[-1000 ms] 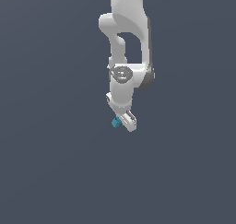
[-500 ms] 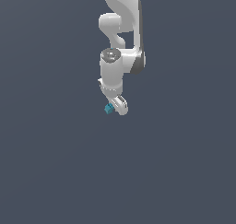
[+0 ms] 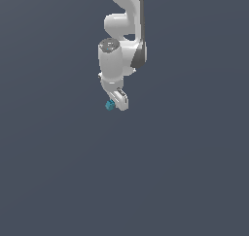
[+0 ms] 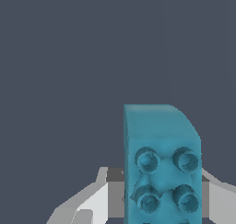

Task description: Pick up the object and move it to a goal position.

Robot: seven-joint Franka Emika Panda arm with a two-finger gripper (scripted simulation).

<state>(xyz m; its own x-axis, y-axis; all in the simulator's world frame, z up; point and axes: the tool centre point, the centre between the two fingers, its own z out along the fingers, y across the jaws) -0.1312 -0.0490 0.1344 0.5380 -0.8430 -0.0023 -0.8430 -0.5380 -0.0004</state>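
One white robot arm (image 3: 119, 60) holds a tiny teal block (image 3: 110, 105) clamped in its pincer (image 3: 116, 104). Close up, the studded block (image 4: 162, 168) is cut off, partly hiding the fingers (image 4: 94, 204); no writing shows.

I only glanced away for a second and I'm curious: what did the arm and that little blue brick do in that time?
The end effector swung toward the exterior view's left and a little upward, carrying the teal block with it, and the wrist turned on the way. Nothing was picked up or let go: the block stayed clamped between the fingers throughout. The plain grey surroundings look the same.
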